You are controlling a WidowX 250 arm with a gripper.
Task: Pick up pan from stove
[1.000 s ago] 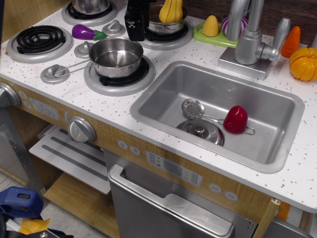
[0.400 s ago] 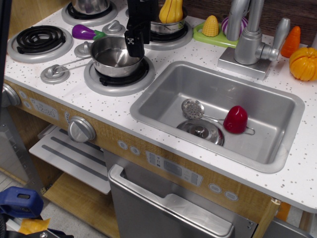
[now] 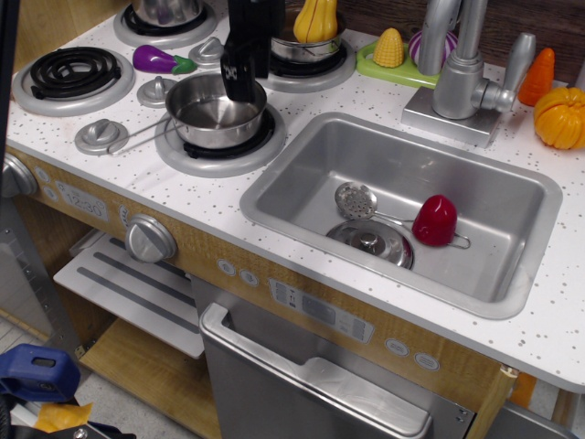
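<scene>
- Observation.image is our only view, so we place everything from the pan (image 3: 216,112).
- We see the pan upright on the front burner of the stove (image 3: 110,174) nearest the sink (image 3: 402,206), with its thin wire handle running left toward a silver knob.
- We see the gripper (image 3: 239,80) hanging over the pan's far rim, its black tip at or just inside the rim; whether its jaws are apart or together we cannot tell, since we see only one dark block.
- We judge the step in hand to be pushing the pan round, with no grasp yet made: the pan sits flat on its burner.
- We think the next move calls for setting the jaws astride the rim wall, closing, then lifting straight up.
- Counting: four burners and one long-handled pan.
- Beyond the pan two further pots (image 3: 306,41) sit on the far burners, the one to its right holding a yellow squash.
- Left and beyond the pan lies one purple eggplant (image 3: 160,60).
- Right of the pan, the sink holds one lid (image 3: 370,242), one slotted spoon and one red pepper (image 3: 435,220).
</scene>
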